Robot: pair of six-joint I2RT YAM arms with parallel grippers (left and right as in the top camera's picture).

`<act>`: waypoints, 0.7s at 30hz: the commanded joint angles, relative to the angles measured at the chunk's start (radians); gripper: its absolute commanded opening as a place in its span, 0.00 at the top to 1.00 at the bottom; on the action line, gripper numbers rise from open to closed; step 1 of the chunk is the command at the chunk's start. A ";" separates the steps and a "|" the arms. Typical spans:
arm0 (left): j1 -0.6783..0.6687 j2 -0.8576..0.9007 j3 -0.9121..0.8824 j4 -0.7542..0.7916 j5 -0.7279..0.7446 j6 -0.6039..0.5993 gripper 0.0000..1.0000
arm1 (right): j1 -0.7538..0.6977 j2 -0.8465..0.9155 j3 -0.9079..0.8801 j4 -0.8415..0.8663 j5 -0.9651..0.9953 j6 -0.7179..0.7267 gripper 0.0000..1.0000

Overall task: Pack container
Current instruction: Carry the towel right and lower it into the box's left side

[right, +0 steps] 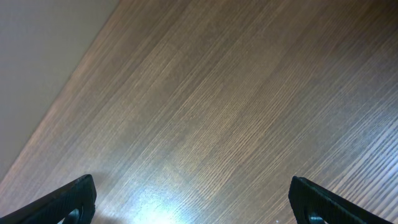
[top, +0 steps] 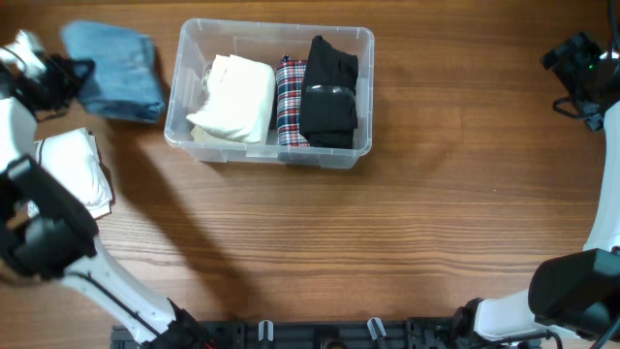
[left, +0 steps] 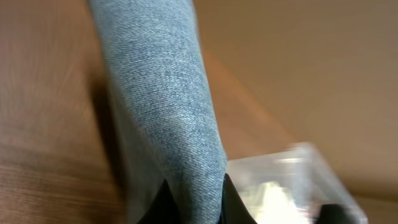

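Observation:
The clear plastic container stands at the table's upper middle. It holds a cream folded cloth, a red plaid cloth and a black cloth. My left gripper is shut on a folded blue denim cloth, just left of the container. In the left wrist view the denim runs up from between the fingers, with the container's corner beyond. My right gripper is open and empty at the far right, over bare wood.
A white folded cloth lies at the left edge, below the denim. The table is brown wood.

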 commanded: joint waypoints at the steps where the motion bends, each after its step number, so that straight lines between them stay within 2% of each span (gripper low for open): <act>1: 0.010 -0.318 0.024 0.006 0.087 -0.053 0.96 | 0.003 0.006 -0.002 0.000 0.017 0.017 0.00; 5: -0.028 -0.525 0.024 -0.020 0.149 -0.053 0.96 | 0.003 0.006 -0.002 0.000 0.017 0.017 0.00; 8: -0.137 -0.600 0.024 -0.077 0.195 -0.051 0.96 | 0.003 0.006 -0.002 0.000 0.017 0.017 0.00; 10: -0.214 -0.599 0.024 -0.127 0.195 -0.027 0.96 | 0.003 0.006 -0.002 0.000 0.017 0.018 0.00; 13: -0.367 -0.546 0.024 -0.210 0.190 0.113 0.96 | 0.003 0.006 -0.002 0.000 0.017 0.017 0.00; 21: -0.484 -0.366 0.022 -0.291 0.066 0.144 0.96 | 0.003 0.006 -0.002 0.000 0.017 0.017 0.00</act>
